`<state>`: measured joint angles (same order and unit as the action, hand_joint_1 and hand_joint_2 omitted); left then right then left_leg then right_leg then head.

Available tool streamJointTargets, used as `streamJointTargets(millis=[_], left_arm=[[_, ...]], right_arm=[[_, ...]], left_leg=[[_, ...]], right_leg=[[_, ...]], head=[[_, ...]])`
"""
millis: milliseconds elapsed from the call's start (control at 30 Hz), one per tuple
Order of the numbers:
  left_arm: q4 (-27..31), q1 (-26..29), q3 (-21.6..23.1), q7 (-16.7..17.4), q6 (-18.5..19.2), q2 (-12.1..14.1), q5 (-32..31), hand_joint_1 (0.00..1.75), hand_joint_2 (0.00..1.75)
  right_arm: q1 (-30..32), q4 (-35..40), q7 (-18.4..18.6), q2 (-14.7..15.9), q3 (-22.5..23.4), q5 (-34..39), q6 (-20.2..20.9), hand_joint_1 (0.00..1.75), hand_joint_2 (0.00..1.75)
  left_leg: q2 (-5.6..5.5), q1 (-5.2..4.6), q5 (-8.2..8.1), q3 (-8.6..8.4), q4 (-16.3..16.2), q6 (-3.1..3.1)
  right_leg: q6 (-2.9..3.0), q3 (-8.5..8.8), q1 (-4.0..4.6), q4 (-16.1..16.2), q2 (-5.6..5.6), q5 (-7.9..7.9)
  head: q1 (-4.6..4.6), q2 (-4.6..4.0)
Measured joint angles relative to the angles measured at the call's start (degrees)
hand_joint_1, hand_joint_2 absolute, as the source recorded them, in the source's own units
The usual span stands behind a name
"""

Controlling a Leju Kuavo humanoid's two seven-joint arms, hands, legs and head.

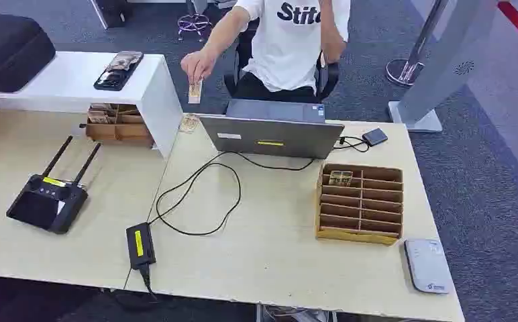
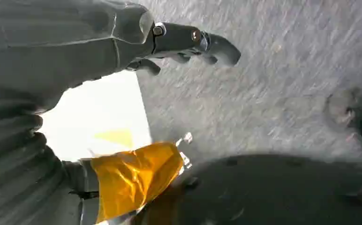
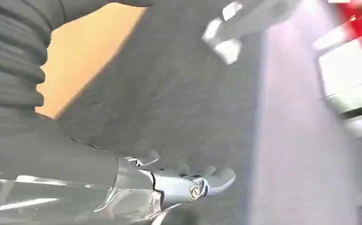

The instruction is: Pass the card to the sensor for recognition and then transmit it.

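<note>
A person across the table pinches a small tan card [image 1: 194,91] above the far edge, left of the laptop [image 1: 272,135]. A second card [image 1: 189,123] lies on the tabletop just below it. Another card [image 1: 340,178] stands in the back slot of the cardboard slotted box [image 1: 359,202]. A flat grey reader [image 1: 428,265] lies at the table's front right corner. My left hand [image 2: 188,44] hangs over the grey carpet with nothing in it, fingers loosely apart. My right hand [image 3: 193,183] also hangs above the carpet, holding nothing.
A black device with two antennas [image 1: 47,198] sits at the left. A black power brick [image 1: 140,245] with a looping cable lies near the front edge. A white raised shelf [image 1: 75,80] carries a phone, with a card box [image 1: 117,125] under it. A small black box [image 1: 375,137] lies right of the laptop.
</note>
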<state>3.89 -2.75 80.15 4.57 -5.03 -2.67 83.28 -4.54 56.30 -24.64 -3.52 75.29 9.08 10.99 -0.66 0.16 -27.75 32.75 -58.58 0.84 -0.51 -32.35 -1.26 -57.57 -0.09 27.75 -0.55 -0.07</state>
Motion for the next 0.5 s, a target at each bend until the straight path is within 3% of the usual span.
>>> streamJointTargets(millis=[167,300,500], left_arm=[[0.00,0.44,0.00,-1.94,-0.55,0.07,0.52,0.00,1.75],[0.00,0.53,0.00,-2.29,-0.59,0.07,0.79,0.00,1.75],[0.00,0.57,0.00,-2.40,-0.59,0.07,0.83,0.00,1.75]], right_arm=[[3.20,16.26,1.84,-4.22,-9.20,14.22,0.33,0.00,1.75],[5.17,26.40,1.88,-6.93,-13.87,15.33,0.00,0.00,1.75],[6.39,32.31,2.01,-8.48,-16.32,15.46,-0.31,0.00,1.75]], left_leg=[[-0.01,-0.02,0.00,0.00,0.00,0.00],[0.00,-0.01,0.00,0.00,0.01,0.00],[-0.01,-0.01,-0.01,0.00,0.01,0.00]], right_leg=[[-0.01,-0.01,-0.03,-0.02,-0.01,0.00],[-0.01,-0.03,-0.05,-0.05,0.02,0.01],[-0.03,-0.01,-0.06,-0.05,0.00,0.00]], head=[[0.02,0.00],[0.04,0.00],[0.04,0.00]])
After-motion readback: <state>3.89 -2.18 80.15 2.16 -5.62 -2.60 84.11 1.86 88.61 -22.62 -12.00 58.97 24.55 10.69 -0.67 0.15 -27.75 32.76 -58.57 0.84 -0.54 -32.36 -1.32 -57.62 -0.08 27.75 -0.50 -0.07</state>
